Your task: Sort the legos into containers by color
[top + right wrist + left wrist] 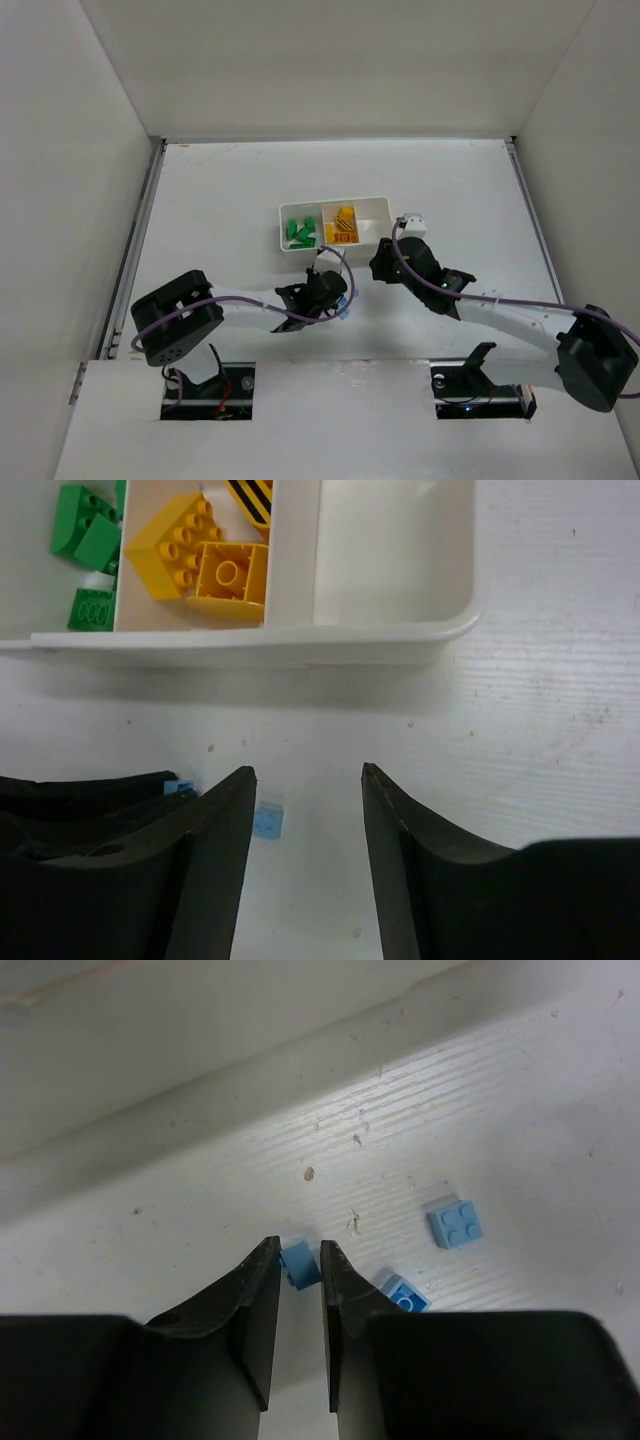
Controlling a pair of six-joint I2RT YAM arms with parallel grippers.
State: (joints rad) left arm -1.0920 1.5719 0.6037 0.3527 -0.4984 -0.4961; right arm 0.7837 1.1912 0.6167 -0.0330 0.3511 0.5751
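The white tray (pixel 371 204) holds green legos (pixel 300 232) in its left compartment and yellow-orange legos (pixel 344 226) in the middle one; the right compartment (pixel 390 550) has nothing in it. My left gripper (pixel 298 1247) is low over the table in front of the tray, its fingertips closed on a small pale blue lego (pixel 299 1265). Two more blue legos (pixel 455 1223) (pixel 405 1293) lie just to its right. My right gripper (pixel 308 770) hangs open just in front of the tray's rim (pixel 300 635), holding nothing, with a blue lego (pixel 268 821) by its left finger.
White walls enclose the table on three sides. The left gripper (pixel 80 800) shows as a black shape at the left of the right wrist view, close beside the right gripper. In the top view the two grippers (pixel 338 297) (pixel 383 262) sit close together below the tray.
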